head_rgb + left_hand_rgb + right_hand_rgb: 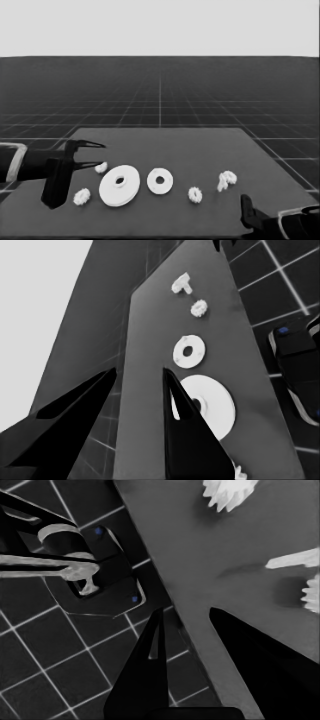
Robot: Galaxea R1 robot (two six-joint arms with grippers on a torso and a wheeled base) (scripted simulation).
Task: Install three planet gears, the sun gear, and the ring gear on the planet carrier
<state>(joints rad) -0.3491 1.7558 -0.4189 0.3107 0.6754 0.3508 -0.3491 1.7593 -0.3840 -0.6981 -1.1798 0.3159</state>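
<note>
— What's around the larger round part [119, 185]?
— I see the flat smaller round part [160, 181] beside it, knobbly gears [82, 196] scattered on the dark table [200, 150]. Left gripper [98, 154] nearby, right gripper [185, 625] parked; both jaws wide.

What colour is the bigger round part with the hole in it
White, plain with no pattern. The larger round part shows best in the head view, just left of the table's middle.

Larger round part [119, 185] lies left of smaller round part [160, 181]
</note>
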